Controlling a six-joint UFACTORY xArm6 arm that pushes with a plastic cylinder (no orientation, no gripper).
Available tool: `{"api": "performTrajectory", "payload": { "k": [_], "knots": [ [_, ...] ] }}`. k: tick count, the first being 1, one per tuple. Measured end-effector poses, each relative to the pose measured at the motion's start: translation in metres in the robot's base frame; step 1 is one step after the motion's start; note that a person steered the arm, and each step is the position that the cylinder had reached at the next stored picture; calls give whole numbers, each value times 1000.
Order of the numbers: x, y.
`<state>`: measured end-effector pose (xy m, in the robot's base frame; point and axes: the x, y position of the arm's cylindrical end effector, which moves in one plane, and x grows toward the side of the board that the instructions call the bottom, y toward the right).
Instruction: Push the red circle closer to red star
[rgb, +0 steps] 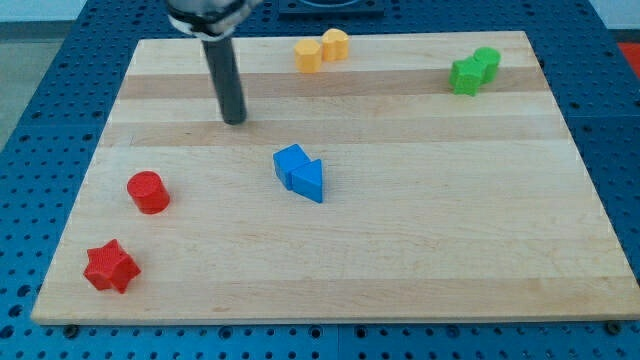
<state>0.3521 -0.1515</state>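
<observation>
The red circle (148, 191) sits on the wooden board (400, 260) at the view's left. The red star (110, 266) lies below it and slightly left, near the board's bottom left corner, with a small gap between them. My tip (234, 120) rests on the board above and to the right of the red circle, well apart from it, touching no block.
Two blue blocks (300, 172) touch each other near the board's middle. Two yellow blocks (321, 49) sit together at the top edge. Two green blocks (474, 71) sit together at the top right. Blue perforated table surrounds the board.
</observation>
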Motion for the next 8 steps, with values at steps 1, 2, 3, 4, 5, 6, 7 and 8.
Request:
{"api": "performTrajectory", "payload": {
  "k": [1,2,3,4,5,6,7,8],
  "knots": [
    [44,-72],
    [50,-76],
    [66,-76],
    [100,-76],
    [141,-76],
    [160,-76],
    [165,-76],
    [180,-76]
  ]
}}
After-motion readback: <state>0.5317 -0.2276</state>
